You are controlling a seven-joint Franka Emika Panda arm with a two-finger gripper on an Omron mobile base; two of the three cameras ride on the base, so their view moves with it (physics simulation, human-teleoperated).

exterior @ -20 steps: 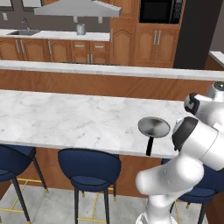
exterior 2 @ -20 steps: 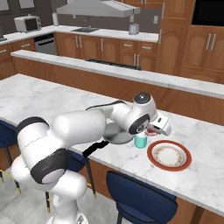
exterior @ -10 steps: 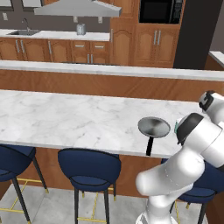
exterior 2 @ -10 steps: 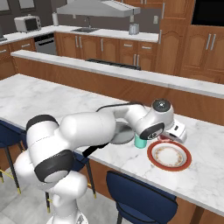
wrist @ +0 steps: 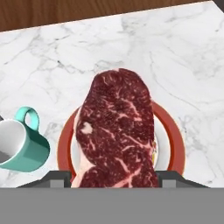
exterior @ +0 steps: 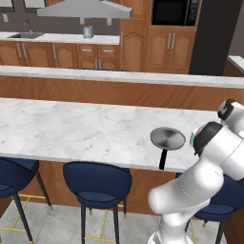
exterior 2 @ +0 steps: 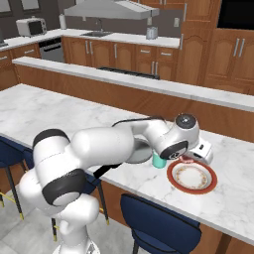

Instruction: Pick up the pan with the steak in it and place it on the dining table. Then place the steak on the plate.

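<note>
Gripper (exterior 2: 198, 155) has swung from the teal cup (wrist: 22, 142) to over the plate (wrist: 175, 131), jaws clamped on steak (wrist: 116, 131); pan (exterior: 167, 138) sits on dining table (exterior: 71, 128). Release next.

A glossy white arm (exterior 2: 99, 149) of rounded segments with dark joint bands and a grey-capped wrist.
</note>
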